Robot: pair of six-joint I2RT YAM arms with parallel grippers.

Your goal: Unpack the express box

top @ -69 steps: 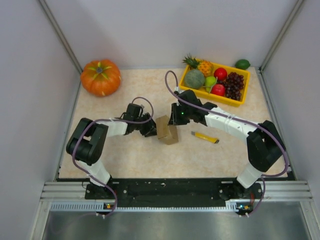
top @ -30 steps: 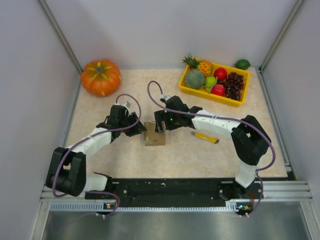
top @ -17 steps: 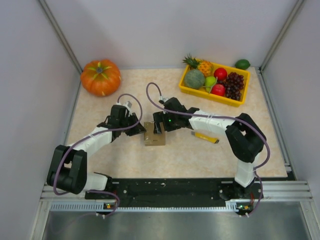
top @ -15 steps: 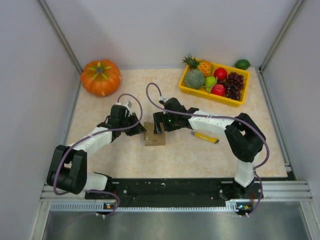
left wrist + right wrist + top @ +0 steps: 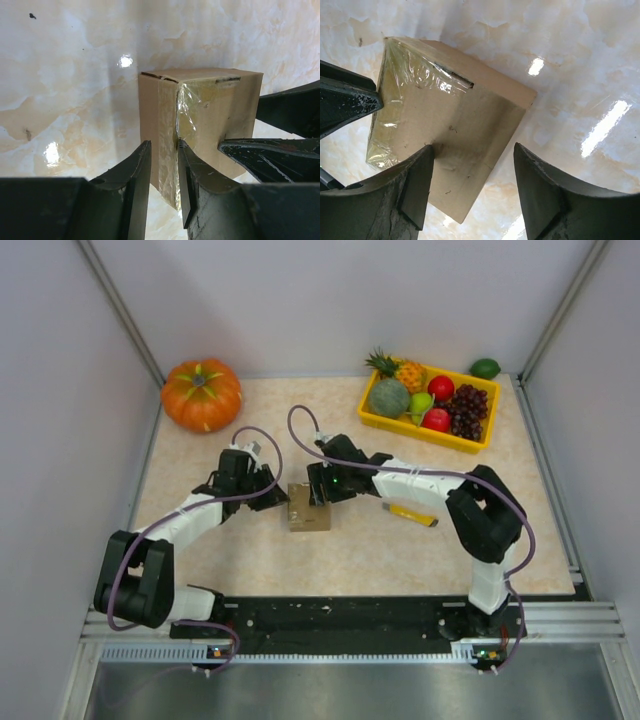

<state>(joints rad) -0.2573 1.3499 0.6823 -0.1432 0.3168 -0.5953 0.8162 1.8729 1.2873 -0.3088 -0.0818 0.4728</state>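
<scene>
The express box (image 5: 308, 511) is a small brown carton with clear tape over its seam, resting on the marbled table. My left gripper (image 5: 277, 496) is at its left side. In the left wrist view its jaws (image 5: 163, 145) are nearly closed, pinching the taped vertical corner edge of the box (image 5: 210, 115). My right gripper (image 5: 319, 490) is at the box's far right side. In the right wrist view it (image 5: 472, 147) is wide open; one finger (image 5: 417, 180) touches the box face (image 5: 455, 125), the other finger (image 5: 545, 190) hangs over bare table.
A yellow utility knife (image 5: 410, 514) lies right of the box. A yellow tray (image 5: 420, 432) of plastic fruit stands at the back right, with a lime (image 5: 485, 368) behind it. An orange pumpkin (image 5: 201, 394) sits at the back left. White walls enclose the table.
The box moved left from its tilted, raised pose to rest flat on the table, and both arms followed. Over the last second the right gripper shifted slightly left along the box.
</scene>
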